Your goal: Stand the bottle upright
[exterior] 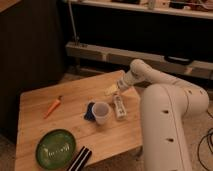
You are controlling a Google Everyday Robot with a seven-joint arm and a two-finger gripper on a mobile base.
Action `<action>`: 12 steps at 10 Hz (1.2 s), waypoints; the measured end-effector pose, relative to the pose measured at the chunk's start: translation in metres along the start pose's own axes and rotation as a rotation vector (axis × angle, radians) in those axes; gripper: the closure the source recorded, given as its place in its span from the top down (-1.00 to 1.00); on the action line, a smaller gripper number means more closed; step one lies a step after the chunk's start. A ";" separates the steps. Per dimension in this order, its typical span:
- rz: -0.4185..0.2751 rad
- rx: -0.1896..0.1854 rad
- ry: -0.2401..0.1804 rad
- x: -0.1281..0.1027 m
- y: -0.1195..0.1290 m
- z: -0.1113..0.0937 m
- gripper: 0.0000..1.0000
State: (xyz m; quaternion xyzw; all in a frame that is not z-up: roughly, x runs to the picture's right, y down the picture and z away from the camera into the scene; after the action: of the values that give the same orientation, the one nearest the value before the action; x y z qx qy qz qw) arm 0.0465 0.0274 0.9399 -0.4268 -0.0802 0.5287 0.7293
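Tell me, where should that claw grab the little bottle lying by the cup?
Probably around the middle of its slim body, from above. The bottle lies flat on the table with the cup close beside it, but its top and right side are free. The claw hovers open near its far end.

1. Light: we record dim, warm light from above on the wooden table [35, 107]; the background is dark.
2. Highlights: we note the white robot arm [167, 107] as brightest, slightly washed out.
3. Gripper [112, 90], low over the table's far side: pale, blurred.
4. Focus: we find the whole frame soft and grainy.
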 end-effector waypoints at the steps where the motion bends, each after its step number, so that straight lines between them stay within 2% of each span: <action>1: 0.000 0.000 0.009 -0.001 0.000 0.000 0.60; 4: 0.011 -0.006 0.029 0.000 -0.001 0.002 0.60; 7: 0.016 0.006 0.053 0.004 -0.003 0.007 0.60; 12: 0.011 0.022 0.062 0.006 -0.002 0.014 0.60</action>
State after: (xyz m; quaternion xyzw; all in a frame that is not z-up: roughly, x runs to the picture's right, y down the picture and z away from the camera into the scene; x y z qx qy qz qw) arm 0.0429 0.0395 0.9481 -0.4352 -0.0493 0.5203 0.7332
